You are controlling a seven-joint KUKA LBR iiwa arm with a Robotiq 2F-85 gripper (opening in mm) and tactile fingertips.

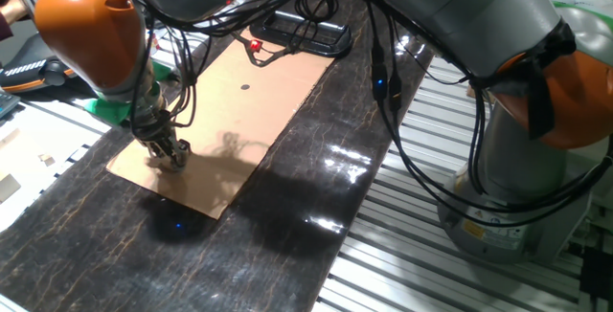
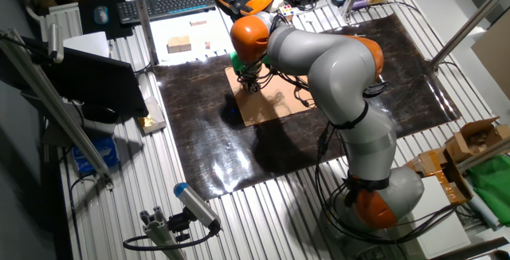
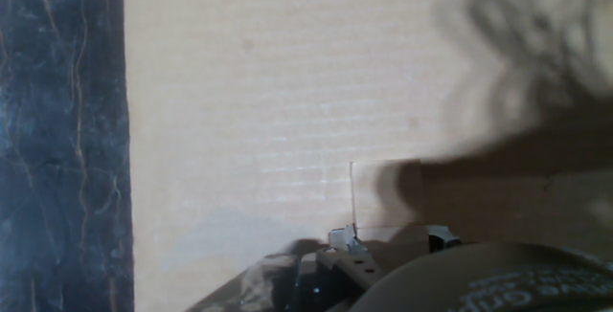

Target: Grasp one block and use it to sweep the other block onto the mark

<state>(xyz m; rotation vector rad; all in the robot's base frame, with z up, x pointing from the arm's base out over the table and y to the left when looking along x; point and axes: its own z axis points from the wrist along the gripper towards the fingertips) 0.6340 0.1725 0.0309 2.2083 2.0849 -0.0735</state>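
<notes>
- The gripper [image 1: 170, 152] is down at the cardboard sheet [image 1: 278, 92], near the sheet's 7 o'clock corner in one fixed view.
- In the hand view a pale block [image 3: 385, 193] sits between the fingertips [image 3: 345, 238]; they seem to pinch it, though blur makes contact hard to confirm.
- The block looks roughly square, so I cannot tell any long axis; its edges run in line with the picture's edges.
- The mark [image 1: 245, 88] lies on the cardboard toward 1 o'clock from the gripper, well apart from it.
- The cardboard's long axis runs from 7 to 1 o'clock on the dark mat [image 1: 316, 197].
- The second block is not visible on the mat.
</notes>
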